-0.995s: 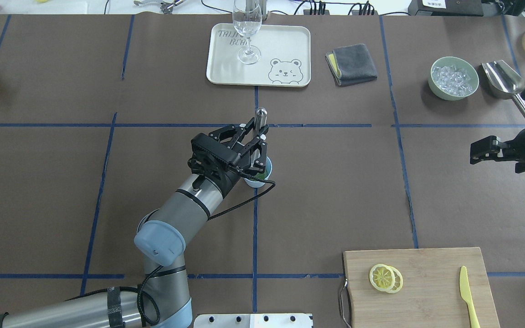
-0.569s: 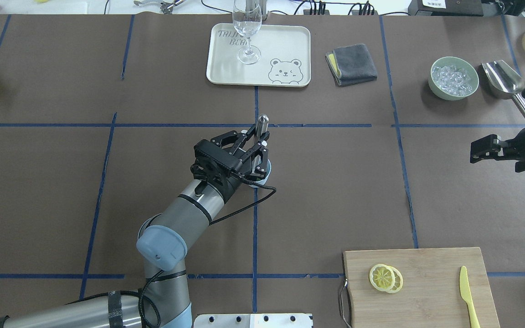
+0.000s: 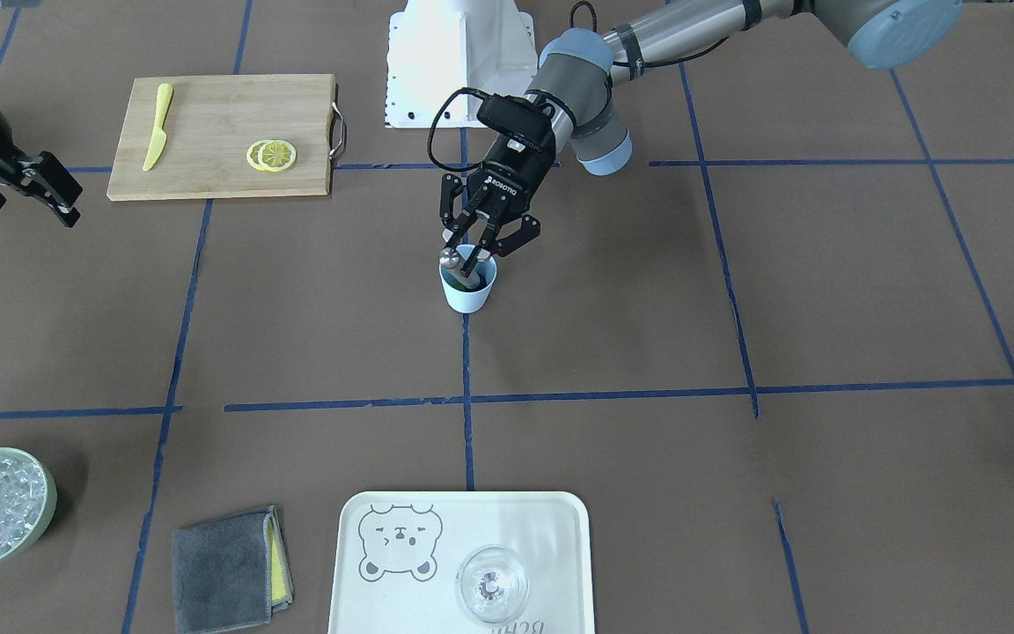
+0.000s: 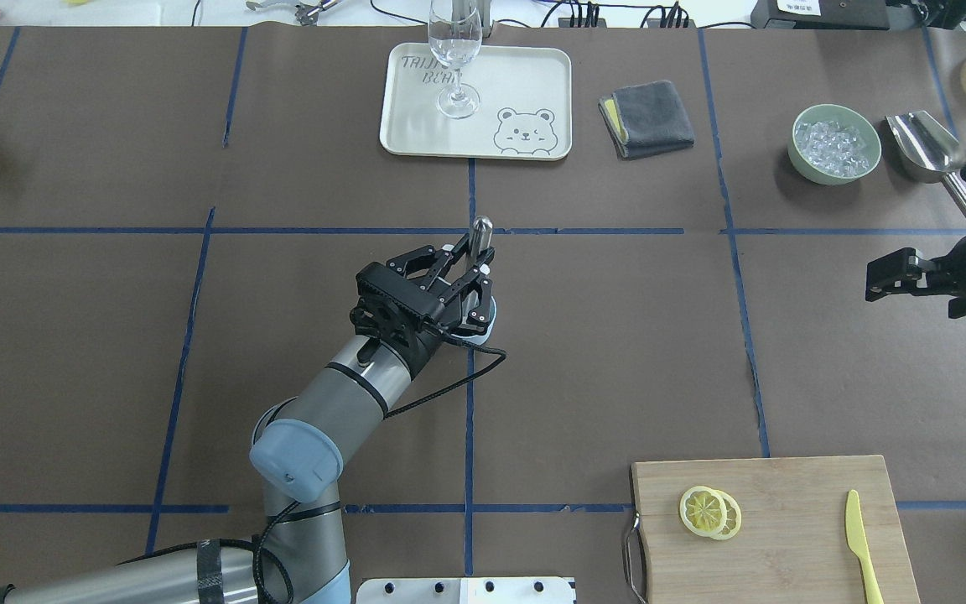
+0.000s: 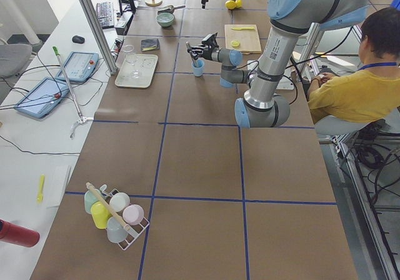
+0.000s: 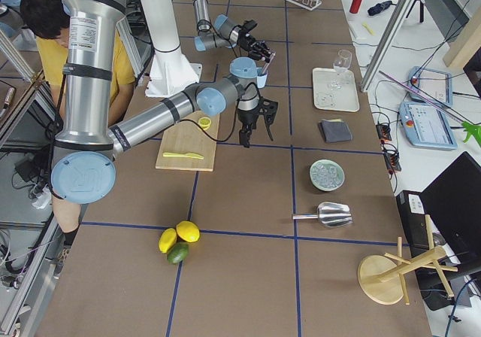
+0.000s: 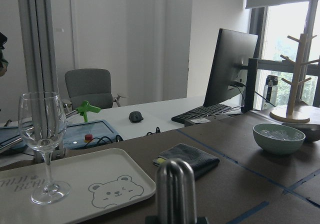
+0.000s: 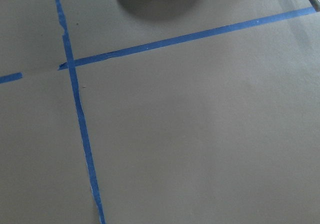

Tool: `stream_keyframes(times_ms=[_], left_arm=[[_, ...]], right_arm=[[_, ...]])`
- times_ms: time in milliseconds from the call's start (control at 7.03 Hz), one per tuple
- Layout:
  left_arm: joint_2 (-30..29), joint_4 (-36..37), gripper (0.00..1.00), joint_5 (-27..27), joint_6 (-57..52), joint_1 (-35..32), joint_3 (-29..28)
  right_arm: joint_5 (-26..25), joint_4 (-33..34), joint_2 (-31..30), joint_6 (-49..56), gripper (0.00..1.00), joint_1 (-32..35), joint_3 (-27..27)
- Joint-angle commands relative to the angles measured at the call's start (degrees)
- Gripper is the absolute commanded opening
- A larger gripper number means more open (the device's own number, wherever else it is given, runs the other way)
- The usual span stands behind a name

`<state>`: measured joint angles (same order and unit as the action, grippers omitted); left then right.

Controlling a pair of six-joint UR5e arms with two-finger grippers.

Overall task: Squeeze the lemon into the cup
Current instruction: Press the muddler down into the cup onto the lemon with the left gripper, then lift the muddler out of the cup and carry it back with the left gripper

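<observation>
Left gripper [image 3: 474, 249] first: narrowed down onto a metal rod [image 3: 450, 258], a little above the middle of the front-facing frame. Gripped nearly level from the side, rod tilted, low end sunk inside the cup [image 3: 469, 298], rounded end leaning out over the rim. Likely for mashing fruit against the bottom. Cup itself upright on a blue tape line [image 3: 466, 370], right under the fingers. No telling about a slice in there (only a dark teal-green inside beside the rod). Further out, at the left edge of that frame: right gripper [image 3: 56, 192], spread wide, holding nothing, seemingly kept out of the way. Beyond, at upper left, on the cutting board [image 3: 216, 106]: two lemon slices [image 3: 271, 156], overlapping, well apart from the cup, plus a yellow knife [image 3: 157, 123] toward the board's other end (spares, by the look of it). Farthest off, at bottom centre: a tray [image 3: 560, 546] with a clear glass [image 3: 492, 584].

From across the table: the cup's open mouth and the rod dipping in. Lost in the overhead view, with wrist and fingers covering nearly all the cup bar a sliver of pale rim at mid-frame. Gained there: the rod's free end poking past the fingertips toward the top of the frame. From the left wrist camera: just the rod's rounded top at bottom centre, tray and glass behind at lower left, no cup. From the right wrist camera: brown paper [image 8: 200, 144] and blue tape, no fingers.
</observation>
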<state>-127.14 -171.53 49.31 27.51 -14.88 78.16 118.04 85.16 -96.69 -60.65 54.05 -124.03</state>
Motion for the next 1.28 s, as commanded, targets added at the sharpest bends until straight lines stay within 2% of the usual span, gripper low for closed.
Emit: stream_keyframes(times_ms=[0, 284, 426, 569, 711, 853, 995, 1137], left_arm=[[-0.12, -0.47, 0.00, 0.00, 0.00, -0.06, 1.37], [-0.30, -1.09, 0.00, 0.35, 0.00, -1.20, 8.91], [-0.13, -0.04, 0.00, 0.61, -0.17, -2.51, 10.34], [0.22, 0.49, 0.00, 4.00, -2.61, -4.09, 12.79], [1.27, 1.37, 0.00, 16.13, -4.29, -8.98, 15.07], [4.94, 5.03, 0.00, 19.56, -3.96, -11.72, 21.01], [8.45, 11.42, 0.00, 19.86, -3.61, -15.40, 24.47], [11.71, 16.96, 0.00, 20.82, -3.60, -18.40, 24.76]], right_arm=[[-0.01, 0.00, 0.10, 0.00, 1.00, 0.01, 0.10], [-0.01, 0.00, 0.10, 0.00, 1.00, 0.01, 0.11], [-0.01, 0.00, 0.10, 0.00, 1.00, 0.01, 0.19], [-0.01, 0.00, 0.10, 0.09, 1.00, 0.01, 0.45], [-0.09, 0.00, 0.10, 0.18, 1.00, 0.01, 0.63], [-0.18, -0.08, 0.10, 0.26, 1.00, 0.09, 0.98], [-0.18, 0.00, 0.10, 0.18, 1.00, 0.09, 1.07], [-0.18, 0.00, 0.02, 0.18, 1.00, 0.09, 1.16]])
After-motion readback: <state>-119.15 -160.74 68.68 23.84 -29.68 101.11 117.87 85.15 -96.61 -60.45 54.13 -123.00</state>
